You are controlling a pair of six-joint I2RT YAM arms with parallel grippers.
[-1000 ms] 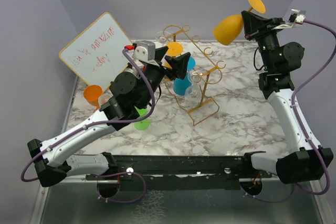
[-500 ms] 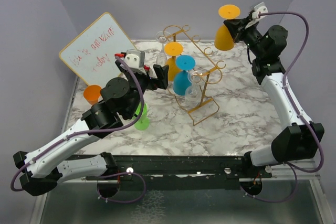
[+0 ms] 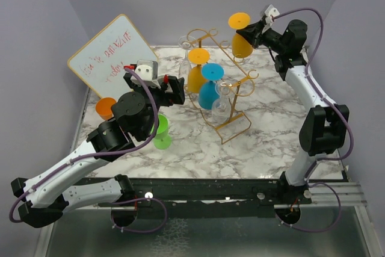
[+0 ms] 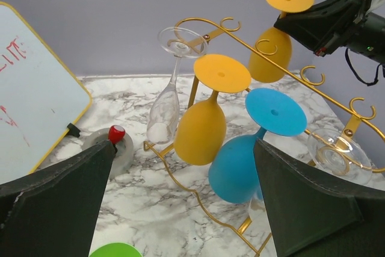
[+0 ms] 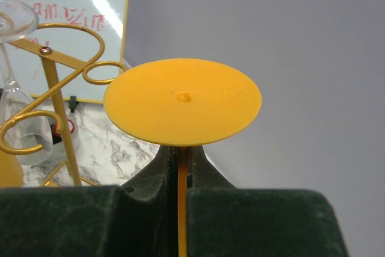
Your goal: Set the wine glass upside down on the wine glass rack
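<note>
Clamping wine glass (image 5: 182,97) stem, right gripper (image 5: 180,159).

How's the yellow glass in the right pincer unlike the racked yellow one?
The held yellow glass is clamped by its stem in the right pincer; the racked yellow glass hangs free. Held glass's foot is clear of the wine glass rack; racked glass's rests on it. Both inverted.

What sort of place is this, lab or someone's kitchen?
Likely a robotics lab test cell: plain purple walls box in a marble-pattern tabletop, a handwritten whiteboard leans at back left, and the left arm and right arm are bolted to a black rail.
</note>
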